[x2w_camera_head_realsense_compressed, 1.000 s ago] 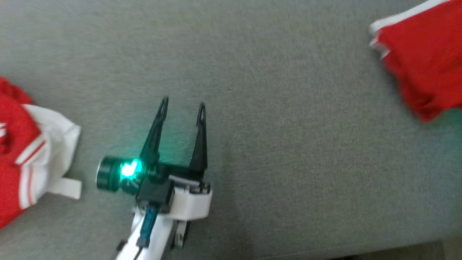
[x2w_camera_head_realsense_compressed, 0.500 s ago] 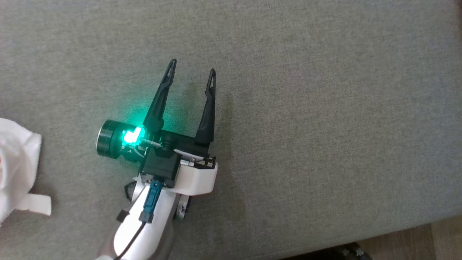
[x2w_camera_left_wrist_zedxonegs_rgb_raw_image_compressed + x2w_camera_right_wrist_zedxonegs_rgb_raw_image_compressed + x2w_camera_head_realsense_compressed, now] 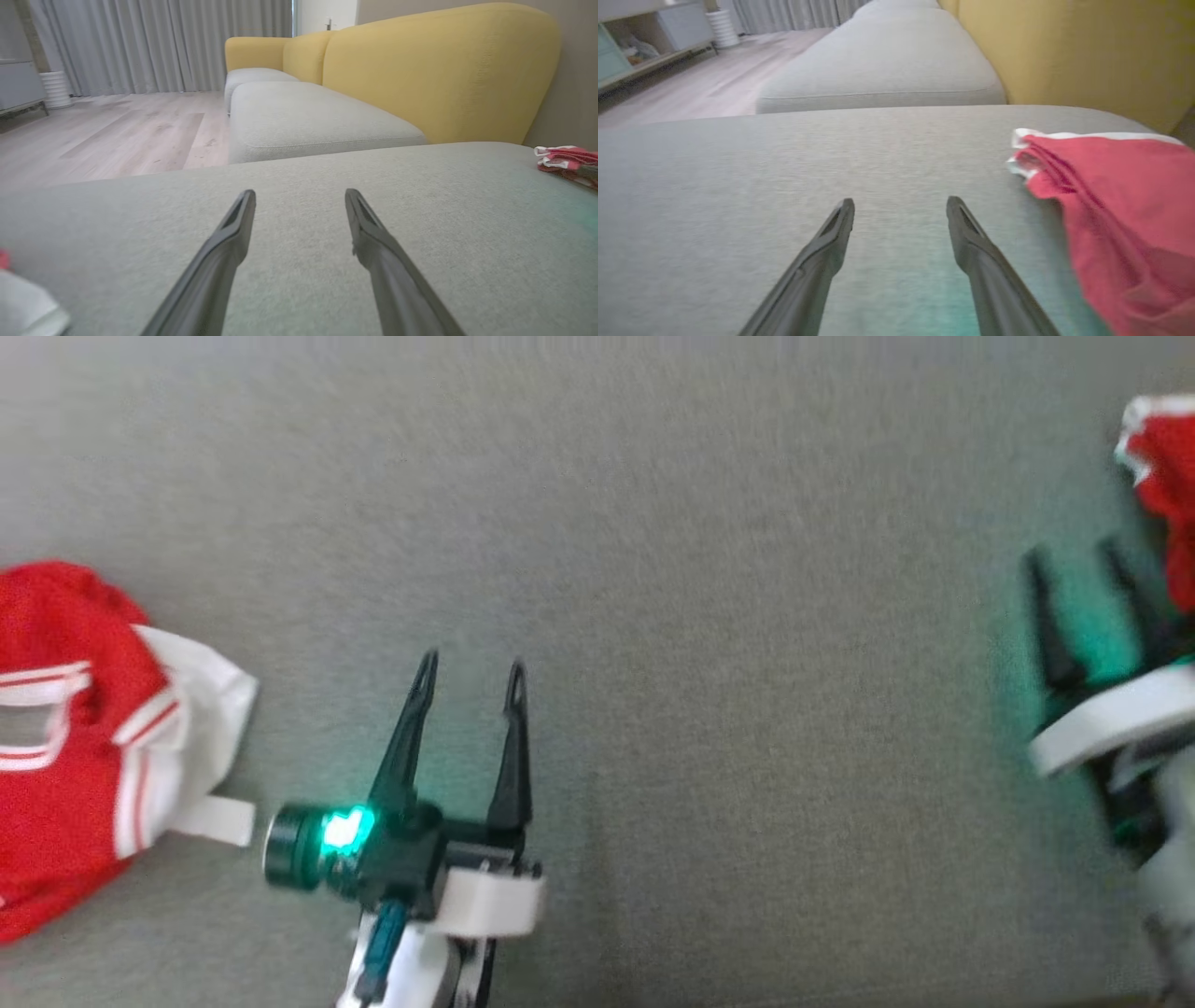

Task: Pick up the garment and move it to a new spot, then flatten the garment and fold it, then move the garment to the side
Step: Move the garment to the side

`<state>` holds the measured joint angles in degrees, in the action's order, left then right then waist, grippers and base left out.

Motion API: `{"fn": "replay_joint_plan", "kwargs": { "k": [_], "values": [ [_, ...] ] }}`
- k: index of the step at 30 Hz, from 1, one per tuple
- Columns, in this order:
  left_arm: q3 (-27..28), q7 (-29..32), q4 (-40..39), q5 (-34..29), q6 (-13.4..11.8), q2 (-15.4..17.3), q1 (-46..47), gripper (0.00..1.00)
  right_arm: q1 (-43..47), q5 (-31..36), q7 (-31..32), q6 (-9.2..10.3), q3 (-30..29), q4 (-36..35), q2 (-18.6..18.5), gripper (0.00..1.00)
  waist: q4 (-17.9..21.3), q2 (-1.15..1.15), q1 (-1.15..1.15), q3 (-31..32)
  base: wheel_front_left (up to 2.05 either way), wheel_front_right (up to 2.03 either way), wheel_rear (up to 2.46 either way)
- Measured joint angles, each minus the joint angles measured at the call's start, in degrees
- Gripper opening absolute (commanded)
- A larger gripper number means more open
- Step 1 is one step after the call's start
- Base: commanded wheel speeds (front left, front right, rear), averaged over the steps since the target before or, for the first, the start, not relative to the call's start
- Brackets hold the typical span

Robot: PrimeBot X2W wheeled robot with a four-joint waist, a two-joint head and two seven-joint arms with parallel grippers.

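Observation:
A crumpled red garment with white trim [image 3: 75,737] lies on the grey cushion [image 3: 709,616] at the far left of the head view; its white edge [image 3: 23,308] shows in the left wrist view's lower left corner. My left gripper [image 3: 470,665] hangs open and empty just right of it, over bare cushion [image 3: 299,198]. A second, folded red garment [image 3: 1162,476] lies at the right edge [image 3: 1120,210] [image 3: 567,161]. My right gripper [image 3: 1074,560], blurred, stands open and empty just left of that folded piece [image 3: 900,205].
Behind the cushion rises a yellow sofa back [image 3: 444,70], with more grey seat cushions [image 3: 308,116] beyond. Wooden floor [image 3: 117,130], grey curtains [image 3: 154,42] and a low cabinet [image 3: 640,46] lie further off.
The head camera has swung, so the whole view shifted; both red garments and the right gripper have come back into view. My left gripper stays open and empty.

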<state>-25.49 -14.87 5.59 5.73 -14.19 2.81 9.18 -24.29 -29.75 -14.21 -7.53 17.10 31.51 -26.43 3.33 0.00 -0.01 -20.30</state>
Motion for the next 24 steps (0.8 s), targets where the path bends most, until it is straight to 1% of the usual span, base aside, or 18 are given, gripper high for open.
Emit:
{"fn": "replay_joint_plan", "kwargs": {
  "k": [2, 4, 6, 7, 13, 16, 18, 20, 24],
  "values": [
    [0.94, 0.00, 0.03, 0.89, -0.05, 0.01, -2.20, 1.00, 2.53, 0.08, 0.00, 0.00, 1.02, -1.74, 2.15, 1.00, -0.79, 0.00, 0.00, 2.58, 0.00, 0.00, 0.00],
    [2.03, 0.00, 0.00, 1.45, -0.46, 0.04, -4.29, 1.00, 5.11, 1.19, -0.01, 0.00, 0.81, -4.41, 4.55, 1.00, -1.53, 0.00, 0.00, 5.22, 0.00, 0.00, 0.00],
    [3.00, 0.00, -0.13, 1.45, -0.44, 0.04, -6.48, 1.00, 8.18, 3.80, -0.04, 0.00, -1.53, -7.13, 7.68, 1.00, -2.22, 0.00, 0.00, 7.96, 0.00, 0.00, 0.00],
    [3.00, 0.00, -0.13, 1.45, -0.44, 0.04, -6.48, 1.00, 8.18, 3.80, -0.04, 0.00, -1.53, -7.13, 7.68, 1.00, -2.22, 0.00, 0.00, 7.96, 0.00, 0.00, 0.00],
    [5.17, 0.01, -0.43, 1.27, 1.18, 0.05, -12.13, 1.00, 20.72, 15.68, -0.15, 0.00, -8.22, -13.12, 14.73, 1.00, -4.12, 0.00, 0.00, 15.63, 0.00, 0.00, 0.00],
    [6.67, 0.01, -1.11, 1.25, 1.65, 0.10, -14.65, 1.00, 25.90, 19.41, -0.15, 0.00, -10.85, -16.47, 18.28, 1.00, -4.89, 0.00, -0.01, 18.74, 0.00, 0.00, 0.00],
    [7.50, 0.01, -1.53, 0.87, 1.66, 0.14, -15.85, 1.00, 28.28, 21.87, -0.15, 0.00, -11.84, -18.80, 19.63, 1.00, -5.27, 0.00, 0.00, 20.37, 0.00, 0.00, 0.00],
    [8.46, 0.01, -2.18, 0.85, 1.65, 0.16, -17.02, 1.00, 29.91, 22.92, -0.15, 0.00, -12.62, -20.42, 20.71, 1.00, -5.51, 0.00, 0.00, 21.66, 0.00, 0.00, 0.00],
    [9.48, 0.01, -2.67, 0.85, 1.64, 0.19, -19.32, 1.00, 32.89, 25.06, -0.15, 0.00, -13.01, -21.90, 21.71, 1.00, -5.60, 0.00, 0.00, 23.40, 0.00, 0.00, 0.00]
  ]
}}
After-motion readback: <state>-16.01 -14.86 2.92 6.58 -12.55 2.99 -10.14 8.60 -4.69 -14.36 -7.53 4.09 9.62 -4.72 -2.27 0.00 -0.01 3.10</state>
